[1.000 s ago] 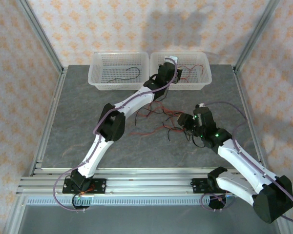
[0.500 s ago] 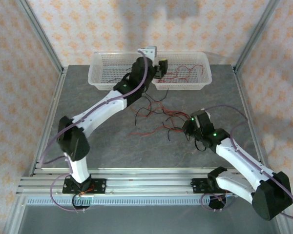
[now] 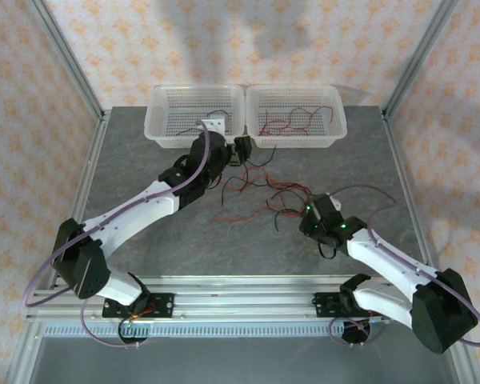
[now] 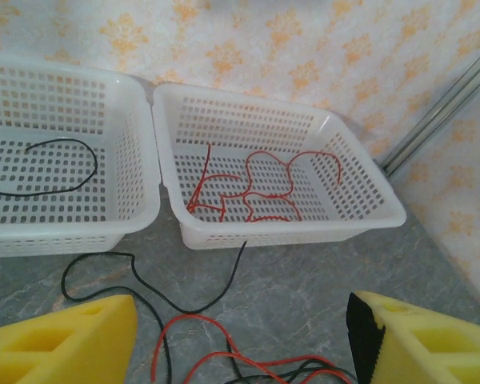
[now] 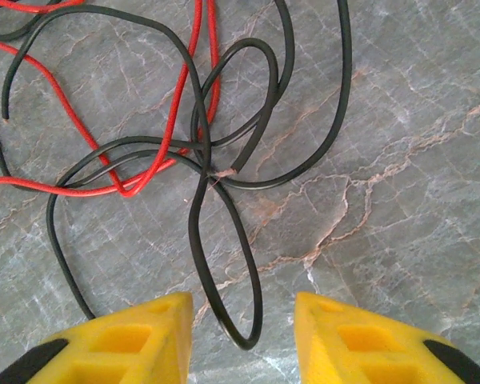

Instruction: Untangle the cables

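Top external view: your left gripper [image 3: 241,150] has drawn back from the right basket [image 3: 338,128], wide open and empty, so the red cables [image 3: 288,122] look delivered. Meanwhile your right gripper [image 5: 242,320], half-open and gripping nothing, straddles a black loop [image 5: 224,272] of the tangle [image 3: 264,198] at the middle of the table [image 3: 384,160].

In the left wrist view, the bottom edge cuts off both yellow fingers [image 4: 60,340] of the left gripper [image 4: 242,320], so their bases are out of sight. Between them the red and black cables [image 4: 224,364] run off the same edge. Ahead and to that gripper's left, the frame side crops the left basket [image 4: 136,160], and the black cable [image 4: 64,188] inside it leaves the picture there.

In the right wrist view, the right gripper [image 5: 242,308] is also cropped below. Ahead of it, strands run off the top and left edges, their ends unseen.

From above, the right arm's wrist [image 3: 326,224] covers its fingers, and the strands are too fine to trace at their crossings.
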Controlling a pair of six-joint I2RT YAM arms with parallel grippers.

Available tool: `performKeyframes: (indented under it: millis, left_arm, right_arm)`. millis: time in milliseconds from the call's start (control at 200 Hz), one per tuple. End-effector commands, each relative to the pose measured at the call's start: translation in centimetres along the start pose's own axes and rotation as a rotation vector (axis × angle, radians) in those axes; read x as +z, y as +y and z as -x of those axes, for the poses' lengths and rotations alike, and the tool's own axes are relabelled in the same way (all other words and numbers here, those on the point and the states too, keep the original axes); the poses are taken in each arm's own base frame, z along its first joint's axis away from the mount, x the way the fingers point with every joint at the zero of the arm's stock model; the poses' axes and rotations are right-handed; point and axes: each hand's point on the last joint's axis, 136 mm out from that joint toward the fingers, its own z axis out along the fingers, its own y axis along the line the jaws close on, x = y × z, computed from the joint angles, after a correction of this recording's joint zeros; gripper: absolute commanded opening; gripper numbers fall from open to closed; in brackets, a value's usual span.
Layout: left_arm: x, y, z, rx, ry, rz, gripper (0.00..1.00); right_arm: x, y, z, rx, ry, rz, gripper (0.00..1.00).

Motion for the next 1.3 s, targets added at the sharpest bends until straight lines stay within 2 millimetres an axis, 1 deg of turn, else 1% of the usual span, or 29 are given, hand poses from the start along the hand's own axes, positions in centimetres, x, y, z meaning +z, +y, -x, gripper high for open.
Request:
performKeyframes:
  millis: [0, 90, 155, 205, 235, 240, 295, 370, 486, 601, 691, 781, 946, 1056, 1196, 1261, 1296]
  left_arm:
    - [-2.0, -0.4, 0.4, -0.073, -0.026, -0.043, 0.71]
    - [-2.4, -0.2, -0.9, -0.100, -0.008, -0.062, 0.71]
    - [-2.4, 0.0, -1.8, -0.107, 0.010, -0.062, 0.71]
    - [-2.5, 0.2, -2.3, -0.108, 0.023, -0.058, 0.71]
    - [-2.5, 0.2, -2.6, -0.106, 0.030, -0.057, 0.71]
    - [-2.6, 0.2, -2.7, -0.106, 0.031, -0.057, 0.71]
    - [-2.7, 0.2, -3.0, -0.101, 0.040, -0.059, 0.71]
    - [-3.0, 0.1, -3.3, -0.094, 0.043, -0.063, 0.71]
    - [-3.4, 0.0, -3.7, -0.063, 0.041, -0.074, 0.71]
    - [-4.0, -0.7, -4.3, -0.013, 0.039, -0.101, 0.71]
    - [-4.5, -1.6, -4.9, 0.037, 0.038, -0.129, 0.71]
    - [-5.2, -2.9, -5.5, 0.094, 0.034, -0.166, 0.71]
    - [-6.5, -6.2, -6.7, 0.222, 0.014, -0.253, 0.71]
    - [-7.0, -7.7, -7.5, 0.310, -0.012, -0.266, 0.72]
    - [-6.7, -8.8, -8.9, 0.418, -0.023, -0.233, 0.73]
    - [-6.4, -8.9, -9.3, 0.441, -0.042, -0.207, 0.73]
    - [-6.1, -8.5, -9.3, 0.440, -0.054, -0.181, 0.73]
  right_arm:
    - [0.4, -0.3, 1.0, 0.010, -0.064, -0.030, 0.33]
    - [0.6, -0.2, 1.3, 0.016, -0.077, -0.032, 0.26]
    - [0.5, 0.1, 1.5, 0.018, -0.082, -0.024, 0.17]
    - [0.3, 0.4, 1.8, 0.016, -0.085, -0.016, 0.09]
    - [0.0, 0.6, 1.9, 0.014, -0.087, -0.011, 0.00]
    - [0.0, 0.6, 1.9, 0.014, -0.087, -0.010, 0.00]
    - [-0.8, 1.3, 2.4, 0.009, -0.091, 0.013, 0.00]
    - [-2.3, 2.8, 3.1, -0.005, -0.094, 0.079, 0.00]
    - [-5.8, 5.7, 4.7, -0.045, -0.117, 0.196, 0.00]
    - [-9.3, 7.7, 6.5, -0.103, -0.151, 0.258, 0.00]
    - [-11.4, 9.1, 7.8, -0.147, -0.175, 0.293, 0.00]
    - [-13.6, 11.0, 9.0, -0.188, -0.195, 0.355, 0.00]
    - [-16.6, 14.6, 10.7, -0.248, -0.207, 0.468, 0.00]
    - [-18.7, 16.6, 12.0, -0.263, -0.227, 0.533, 0.00]
    - [-21.5, 18.4, 13.7, -0.249, -0.263, 0.606, 0.00]
    - [-22.8, 19.2, 14.2, -0.242, -0.275, 0.646, 0.00]
    - [-23.4, 19.6, 14.3, -0.241, -0.275, 0.667, 0.00]
